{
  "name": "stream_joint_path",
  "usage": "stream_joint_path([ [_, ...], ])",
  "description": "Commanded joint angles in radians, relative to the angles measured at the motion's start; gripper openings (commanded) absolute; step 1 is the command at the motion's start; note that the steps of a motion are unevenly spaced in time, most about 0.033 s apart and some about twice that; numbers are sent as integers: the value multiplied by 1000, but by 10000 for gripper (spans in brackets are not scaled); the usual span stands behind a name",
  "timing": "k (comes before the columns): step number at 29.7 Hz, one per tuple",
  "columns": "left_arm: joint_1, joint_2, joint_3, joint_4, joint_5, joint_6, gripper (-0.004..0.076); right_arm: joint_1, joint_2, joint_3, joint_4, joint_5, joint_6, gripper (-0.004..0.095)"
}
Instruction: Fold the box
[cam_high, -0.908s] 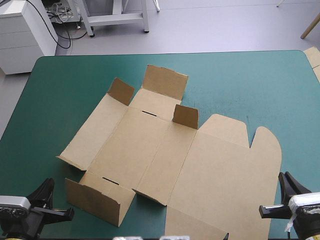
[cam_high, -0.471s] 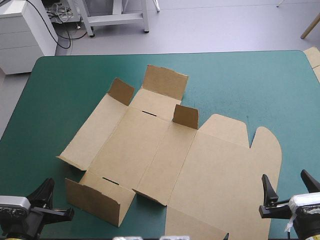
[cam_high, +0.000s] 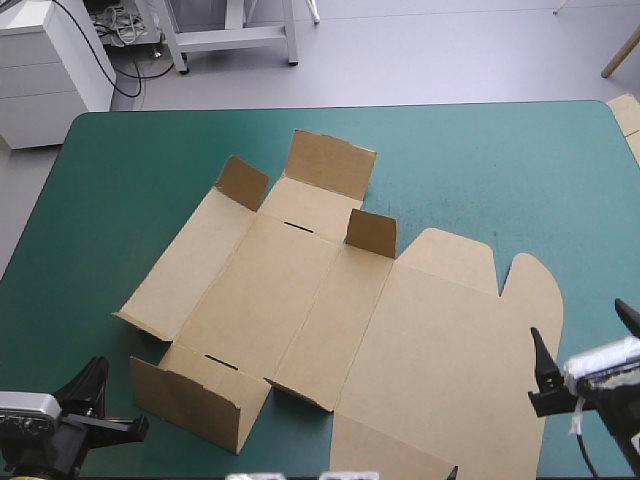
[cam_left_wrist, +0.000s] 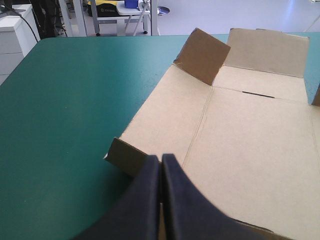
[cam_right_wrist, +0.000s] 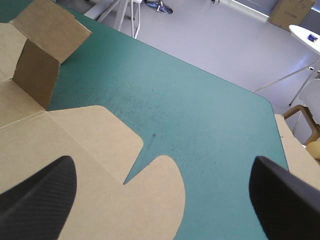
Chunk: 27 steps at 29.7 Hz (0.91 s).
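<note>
Moved since the earlier frames: the right gripper (cam_high: 578, 322), at the lower right of the high view, has spread its fingers wide and shifted up and slightly right; all else is unchanged.

1. Table, teal-green cover (cam_high: 480, 160): fills most of the high view.
2. Box (cam_high: 300, 300): brown cut sheet, centre to lower right of the frame, mostly flat. Lid panel (cam_high: 450, 340) with rounded lobes lies flat at lower right. Rear flap (cam_high: 332, 162) and near wall (cam_high: 195, 400) are raised; two small tabs (cam_high: 243, 182) (cam_high: 371, 232) stand up.
3. Right gripper (cam_right_wrist: 162, 165): jaws wide apart, holding nothing, poised above the lobed edge of the lid panel, not touching it.
4. Left gripper (cam_high: 92, 372), lower left: jaws pressed together in one point (cam_left_wrist: 161, 157), gripping nothing, tip in the air beside the box's near corner, not touching it.
5. Spare board (cam_high: 625, 115): an edge at upper right, off the table's corner.

Step in hand, by judgement: early approach, side walls not yet raised. The next move calls for the open right jaws to descend onto the lid's edge.
</note>
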Motion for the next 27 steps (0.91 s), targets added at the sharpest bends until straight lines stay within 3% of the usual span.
stream_joint_path([
  [1, -7, -7, -24, -16, -78, -2, -8, 3, 163, -133, 25, -59, -45, 862],
  [9, -7, -7, -24, -16, -78, 1, -8, 3, 560, -398, 300, 96, -179, 862],
  [14, -7, -7, -24, -16, -78, 3, -8, 10, 768, -516, 408, 124, -210, 862],
  [22, -7, -7, -24, -16, -78, 1, -8, 196, 1052, -693, 393, 131, -206, 862],
  [27, -7, -7, -24, -16, -78, 1, -8, 320, 1257, -841, 255, 145, -145, 862],
])
